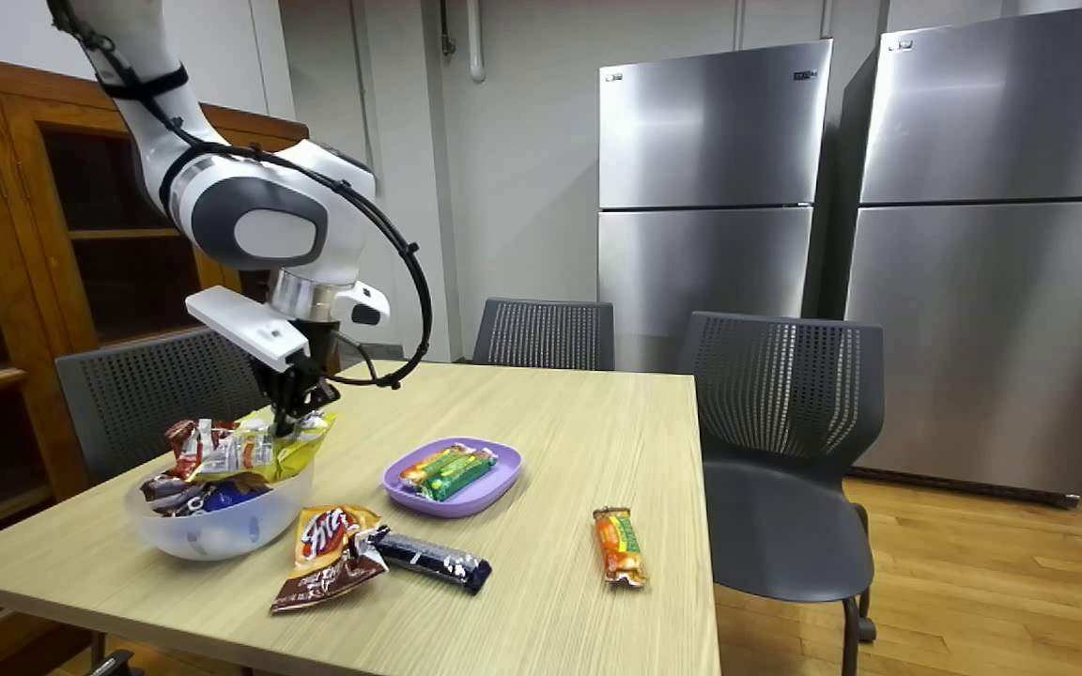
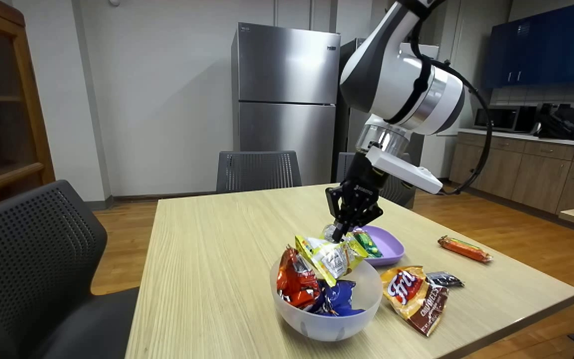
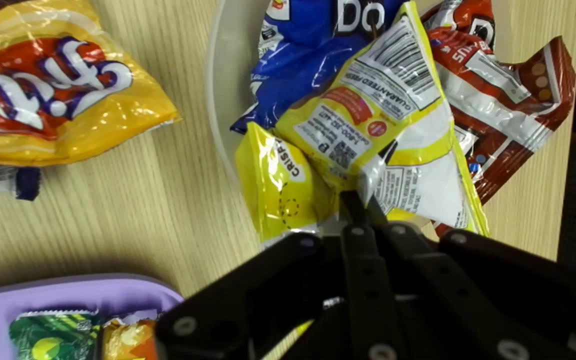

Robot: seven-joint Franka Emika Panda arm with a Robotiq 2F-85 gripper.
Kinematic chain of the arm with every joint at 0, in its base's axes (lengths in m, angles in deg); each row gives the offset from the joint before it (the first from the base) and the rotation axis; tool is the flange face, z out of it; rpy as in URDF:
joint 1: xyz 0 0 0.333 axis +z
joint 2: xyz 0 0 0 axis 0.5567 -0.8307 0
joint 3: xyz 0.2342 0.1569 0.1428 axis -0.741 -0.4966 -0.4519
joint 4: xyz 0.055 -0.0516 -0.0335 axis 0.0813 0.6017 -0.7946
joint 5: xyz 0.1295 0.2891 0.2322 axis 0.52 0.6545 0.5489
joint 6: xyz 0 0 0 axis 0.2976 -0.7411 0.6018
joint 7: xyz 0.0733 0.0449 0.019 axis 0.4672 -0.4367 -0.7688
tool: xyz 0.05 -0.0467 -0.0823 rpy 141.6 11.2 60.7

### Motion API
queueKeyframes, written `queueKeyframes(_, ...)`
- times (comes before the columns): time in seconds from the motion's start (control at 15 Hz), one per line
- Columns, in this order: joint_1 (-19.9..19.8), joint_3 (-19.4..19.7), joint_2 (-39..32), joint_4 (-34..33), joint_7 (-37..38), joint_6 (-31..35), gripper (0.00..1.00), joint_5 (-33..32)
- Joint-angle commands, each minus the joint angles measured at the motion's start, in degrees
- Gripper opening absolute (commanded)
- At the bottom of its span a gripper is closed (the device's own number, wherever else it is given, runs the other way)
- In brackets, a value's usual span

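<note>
My gripper is shut on a crumpled yellow chip bag, its fingertips pinching the film near the middle. Both exterior views show the yellow bag at the top of a frosted bowl, with the gripper above it, pointing down. Whether the bag rests on the bags below or hangs just over them, I cannot tell. A blue bag lies in the bowl under the yellow one. Beside it a red-brown bag sticks out past the rim.
Next to the bowl lie an orange Fritos bag and a dark wrapped bar. A purple plate holds green and orange packs. Another orange wrapped bar lies near the table's side edge. Dark chairs surround the table.
</note>
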Motion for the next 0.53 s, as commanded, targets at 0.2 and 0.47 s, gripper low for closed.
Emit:
queueKeyframes(0.2, -1.1, -1.7, 0.6, -0.3, -1.1, 1.4, 0.42, 0.8)
queueKeyframes(0.47, -1.9, -1.9, 3.4, 0.6, -2.9, 0.3, 0.7, 1.7)
